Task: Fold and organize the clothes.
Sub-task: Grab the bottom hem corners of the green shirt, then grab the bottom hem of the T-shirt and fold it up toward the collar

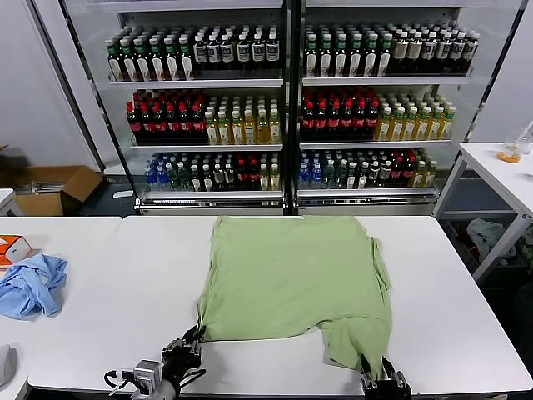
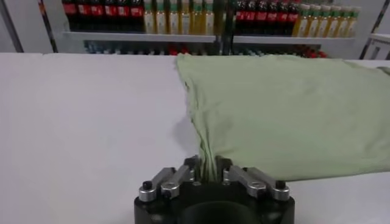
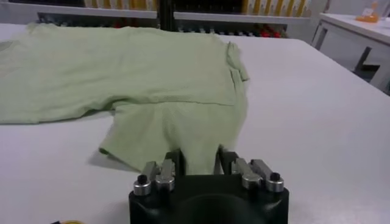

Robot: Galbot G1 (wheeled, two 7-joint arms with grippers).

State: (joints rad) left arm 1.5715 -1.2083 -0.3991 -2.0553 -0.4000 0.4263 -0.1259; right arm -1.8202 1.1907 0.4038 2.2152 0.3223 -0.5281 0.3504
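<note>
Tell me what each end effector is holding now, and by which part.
Only one holds the green shirt: the left end effector pinches its near-left corner, the right end effector is still closing around its near-right edge.

We can read no text, label, brand, number or sign anywhere; the labels on the shelved bottles [image 1: 283, 50] at twelve o'clock are illegible.

Your head view looks forward and down over the bench [image 1: 466, 275] toward the drink shelves [image 1: 287, 108]. Each wrist view sits low just behind its hand, close above the bench top, facing those shelves. All three share the green shirt [image 1: 291, 275].
</note>
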